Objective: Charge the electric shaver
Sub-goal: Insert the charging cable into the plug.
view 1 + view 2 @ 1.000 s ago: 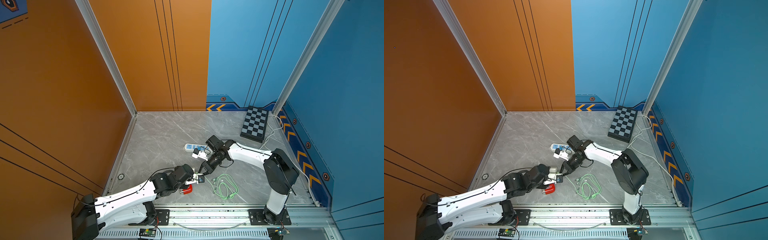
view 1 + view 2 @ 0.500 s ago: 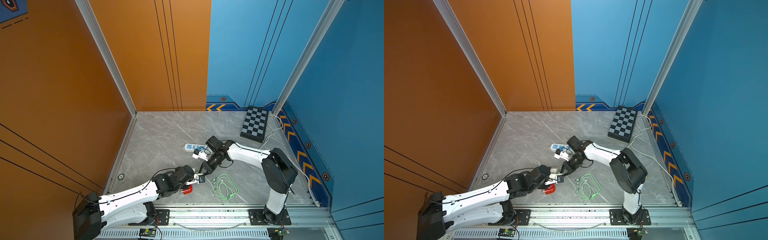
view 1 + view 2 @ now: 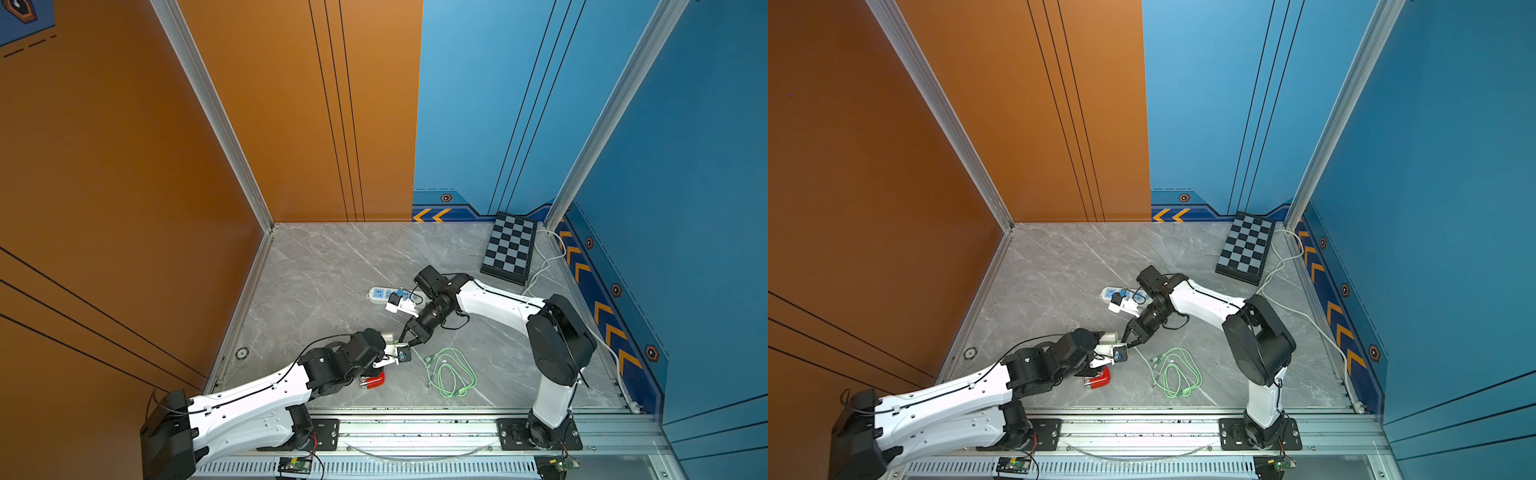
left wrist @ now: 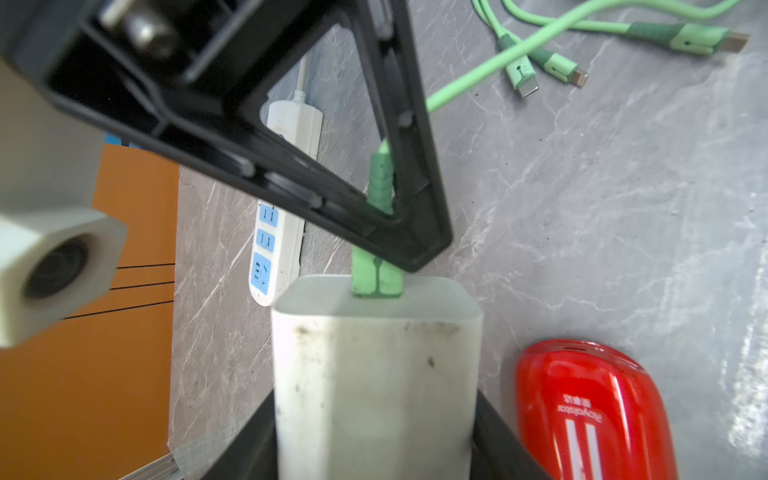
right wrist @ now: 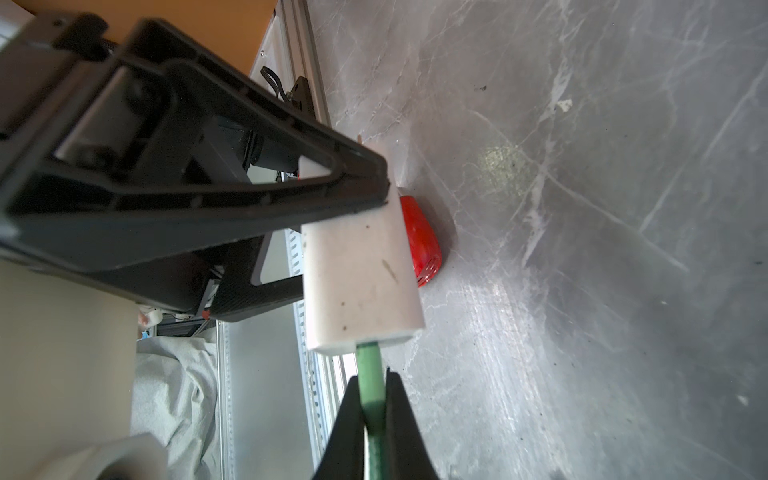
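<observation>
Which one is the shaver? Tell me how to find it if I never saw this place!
Start at the grey marble table and go to its front edge, by the metal rail. There, beside the green cable and near the white charger block, lies the electric shaver. It is the only shiny red thing, shaped like a fat pill.

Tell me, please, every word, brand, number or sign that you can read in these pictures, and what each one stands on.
"Royalstar": white print on the red shaver, in the left wrist view.
Small characters beside that brand name: too blurred to read.
Orange arrows on the blue wall strip: signs only, no words.
Power strip: no readable print.
</observation>
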`<state>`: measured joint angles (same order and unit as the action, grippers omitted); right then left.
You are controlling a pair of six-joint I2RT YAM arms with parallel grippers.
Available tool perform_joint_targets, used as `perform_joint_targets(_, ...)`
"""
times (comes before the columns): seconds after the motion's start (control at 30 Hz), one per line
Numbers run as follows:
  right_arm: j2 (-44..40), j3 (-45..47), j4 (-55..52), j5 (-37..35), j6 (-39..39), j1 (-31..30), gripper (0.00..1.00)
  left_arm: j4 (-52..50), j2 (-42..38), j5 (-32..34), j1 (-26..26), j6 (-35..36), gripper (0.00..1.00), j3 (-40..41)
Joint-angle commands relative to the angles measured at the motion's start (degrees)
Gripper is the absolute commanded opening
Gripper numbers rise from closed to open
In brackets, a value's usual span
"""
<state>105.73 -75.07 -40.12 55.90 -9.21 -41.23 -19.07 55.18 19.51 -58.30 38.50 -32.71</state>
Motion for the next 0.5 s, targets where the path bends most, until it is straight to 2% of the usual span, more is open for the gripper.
perform_joint_targets(0.0, 2.0, -4.6, 10.3, -0.6, -0.8, -1.3, 0.00, 15.6, -0.2, -15.6, -3.6, -0.6, 0.00, -4.6)
perform_joint_targets(0.17, 2.5, -4.6, 12.7, -1.5, 1.9, -2.6, 0.00, 17.7, 1.5, -15.4, -4.0, -1.5, 0.00, -4.5)
perform_joint_targets(0.27, 0.9, -3.0, 13.5, -1.7, 3.4, -1.2, 0.00, 18.7, 1.2, -13.0, -3.9, -2.0, 0.00, -3.0)
perform_joint_targets(0.33, -1.8, -0.8, 14.1, -3.4, 4.6, 0.6, 0.07, 18.7, 0.4, -12.0, -3.4, -3.1, 0.00, -2.1)
perform_joint_targets(0.47, -9.1, 5.1, 15.4, -5.7, 6.8, 5.5, 0.28, 18.8, -0.7, -9.3, -2.9, -5.5, 0.00, -0.8)
